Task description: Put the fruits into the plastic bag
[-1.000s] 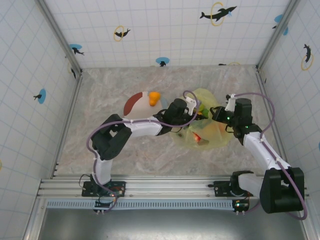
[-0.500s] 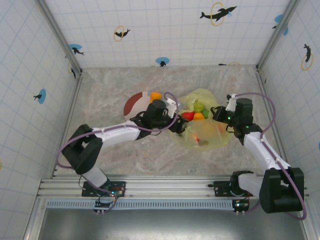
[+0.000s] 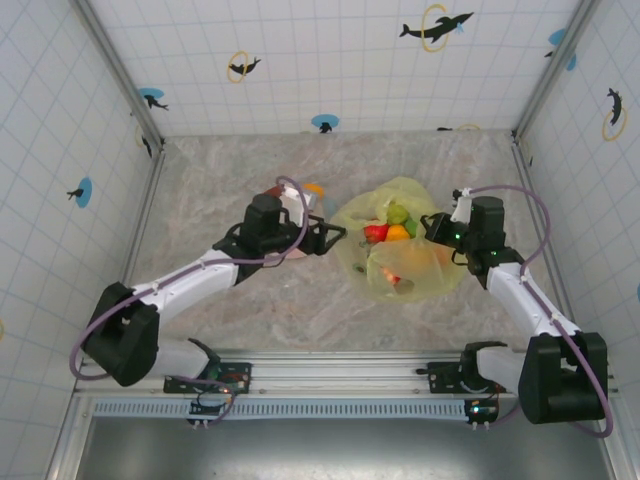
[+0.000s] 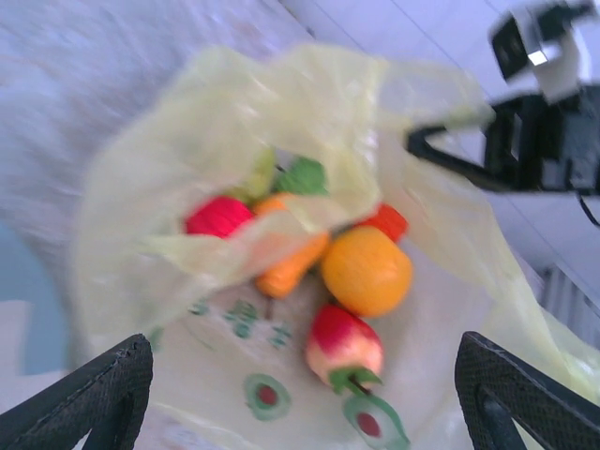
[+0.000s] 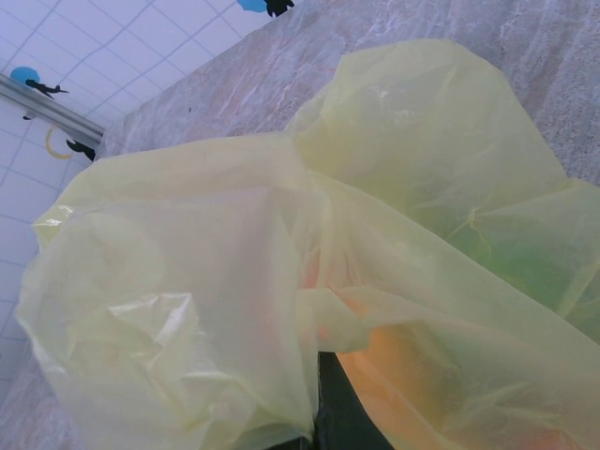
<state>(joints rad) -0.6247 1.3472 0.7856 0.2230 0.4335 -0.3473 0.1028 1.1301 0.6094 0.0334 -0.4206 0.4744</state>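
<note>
Fruit bagged, left gripper (image 3: 333, 238) gaping and empty just beside the plastic bag (image 3: 412, 272); right gripper (image 3: 433, 228) clamped on the bag's far rim.
The bag lies on the table (image 3: 225, 165), right of centre, mouth facing the left gripper; inside sit a round orange fruit (image 4: 366, 270), a red fruit (image 4: 344, 344) and a green fruit (image 4: 300, 175); a lone orange fruit (image 3: 314, 188) rests outside, just behind the left wrist.

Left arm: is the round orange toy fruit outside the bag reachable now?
Probably yes: the round orange toy fruit lies uncovered just beyond the open, empty left pincer; the thin yellow-green plastic bag sits clear to its right.
</note>
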